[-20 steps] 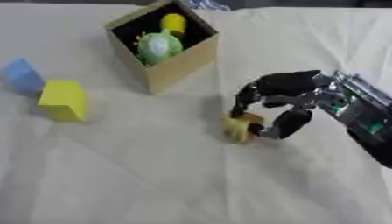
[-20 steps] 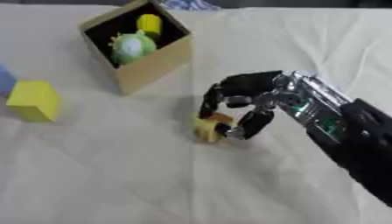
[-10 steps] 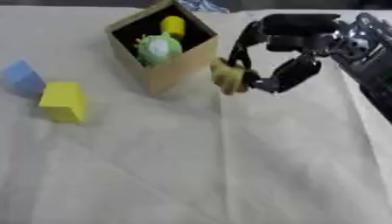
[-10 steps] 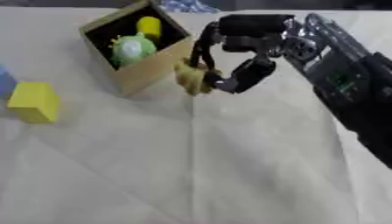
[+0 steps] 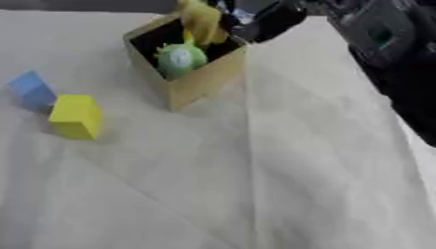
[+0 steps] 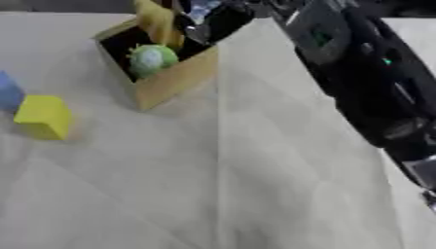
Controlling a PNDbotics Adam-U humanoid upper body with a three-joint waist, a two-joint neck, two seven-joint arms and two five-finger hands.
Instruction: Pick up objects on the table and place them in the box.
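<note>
One arm fills my right side, its black right hand (image 5: 264,22) now up over the far rim of the open cardboard box (image 5: 204,80), where half a second ago it hung just right of the box and a second ago sat low on the cream tablecloth (image 5: 255,185). Its fingers are curled round the small yellow toy (image 5: 203,22), which is held above the box opening. Inside the box lies a green-and-white ball (image 5: 179,58). Well left of the box, the yellow cube (image 5: 77,115) is unmoved; the left eye view shows the blue block (image 5: 32,90) beside it whole, the right eye view only its edge.
</note>
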